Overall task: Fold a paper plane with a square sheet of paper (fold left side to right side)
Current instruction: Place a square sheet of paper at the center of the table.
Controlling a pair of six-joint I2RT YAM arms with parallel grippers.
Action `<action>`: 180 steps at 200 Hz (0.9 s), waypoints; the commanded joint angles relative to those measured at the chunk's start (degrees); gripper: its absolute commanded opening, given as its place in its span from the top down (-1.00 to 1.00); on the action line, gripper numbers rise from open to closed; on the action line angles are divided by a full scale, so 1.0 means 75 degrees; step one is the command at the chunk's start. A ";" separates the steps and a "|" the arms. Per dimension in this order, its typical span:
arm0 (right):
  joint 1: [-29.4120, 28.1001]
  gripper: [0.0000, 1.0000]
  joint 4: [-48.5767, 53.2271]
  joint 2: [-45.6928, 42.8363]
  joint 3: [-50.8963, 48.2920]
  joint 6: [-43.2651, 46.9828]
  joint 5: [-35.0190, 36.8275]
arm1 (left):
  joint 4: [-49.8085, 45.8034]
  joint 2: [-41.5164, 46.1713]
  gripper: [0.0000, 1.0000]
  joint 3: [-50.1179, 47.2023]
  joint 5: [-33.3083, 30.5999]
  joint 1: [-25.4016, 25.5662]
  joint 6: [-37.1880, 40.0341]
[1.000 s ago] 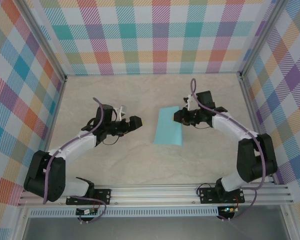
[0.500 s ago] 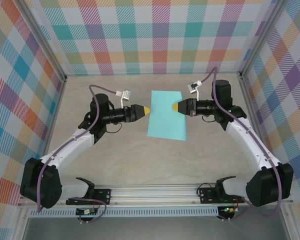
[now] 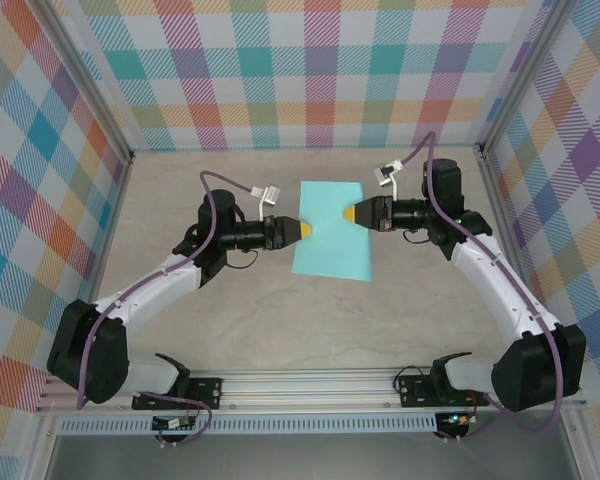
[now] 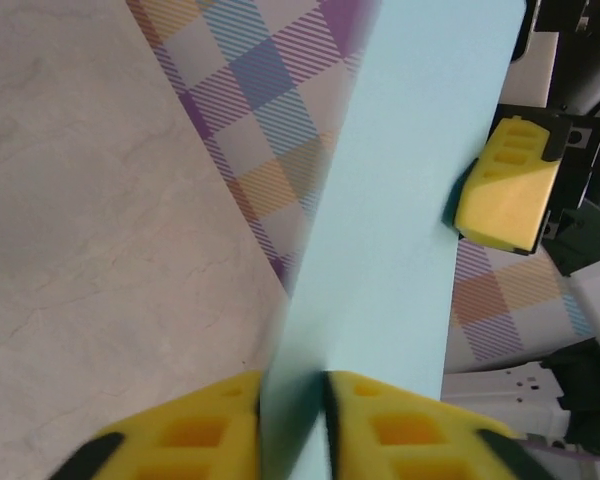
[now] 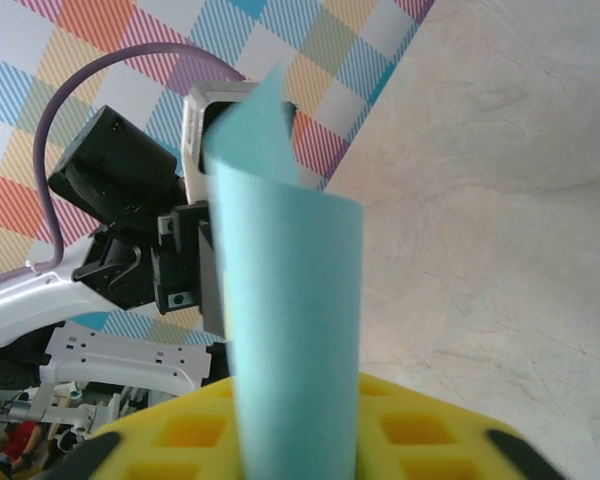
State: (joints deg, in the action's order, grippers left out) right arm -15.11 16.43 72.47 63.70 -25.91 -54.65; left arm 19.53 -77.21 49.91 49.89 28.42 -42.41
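One square sheet of paper (image 3: 330, 235) in play: plain light turquoise, matte, unmarked. From the top camera it read as a rectangle taller than wide. From the right wrist it bowed into a soft curl with one corner sticking up.

It hung between both arms over the middle of the tabletop (image 3: 230, 330), a bit toward the back. Couldn't tell if its near edge touched the surface.

Left pincer (image 3: 307, 230) was closing on the sheet's left edge. The left wrist view had the paper between the two yellow fingers (image 4: 210, 430). Right pincer (image 3: 348, 213) sat at the right edge, further back. The paper came up from between its yellow pads (image 5: 180, 430), but I couldn't tell whether they were actually clamped on it.

Bare tabletop lay all round the sheet. The side plaid walls (image 3: 40, 200) stood well apart from it and the back wall nearer. The aluminium rail (image 3: 310, 385) ran along the near edge.
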 commanded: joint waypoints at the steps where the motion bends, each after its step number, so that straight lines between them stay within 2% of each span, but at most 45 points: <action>1: -0.0060 0.18 0.0788 -0.0134 0.0055 0.0517 0.0589 | -0.0215 -0.0025 0.82 0.0285 -0.0270 0.0042 0.0310; 23: -0.0059 -0.37 0.2151 -0.0060 0.0356 0.1107 0.2034 | -0.1472 -0.0368 0.98 0.0598 -0.0715 -0.0106 0.0630; 37: -0.0053 -0.55 0.2798 0.0027 0.0459 0.1281 0.3158 | -0.2045 -0.0761 1.00 0.0730 -0.0958 -0.0296 0.0698; 50: -0.0059 -0.63 0.2960 0.0126 0.0411 0.1269 0.3852 | -0.2019 -0.1200 1.00 0.0694 -0.1011 -0.0508 0.0593; 77: -0.0071 -0.84 0.2662 0.0381 0.0149 0.1102 0.4131 | -0.2042 -0.2141 1.00 0.0772 -0.0967 -0.0794 0.0599; 107: -0.0082 -0.86 0.2292 0.0892 -0.0060 0.0929 0.4395 | -0.2425 -0.2877 1.00 0.0990 -0.1238 -0.1016 0.1027; 121: -0.0094 -0.79 0.1920 0.1166 -0.0191 0.0747 0.4149 | -0.2827 -0.3116 1.00 0.1158 -0.1424 -0.1082 0.1384; 133: -0.0137 -0.63 0.1459 0.1467 -0.0309 0.0484 0.3816 | -0.3243 -0.3308 1.00 0.1354 -0.1554 -0.1117 0.1748; 149: -0.0258 -0.32 0.0793 0.2010 -0.0384 0.0058 0.3329 | -0.3819 -0.3545 1.00 0.1612 -0.1802 -0.1130 0.2120; 180: -0.0556 0.33 -0.0076 0.3357 -0.0116 -0.0541 0.3236 | -0.4010 -0.3573 1.00 0.1666 -0.1979 -0.1142 0.2233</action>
State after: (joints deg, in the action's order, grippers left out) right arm -17.80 23.57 91.57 61.60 -25.58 -27.44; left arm -5.96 -103.74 61.14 36.97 20.47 -29.15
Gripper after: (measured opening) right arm 0.445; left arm 0.042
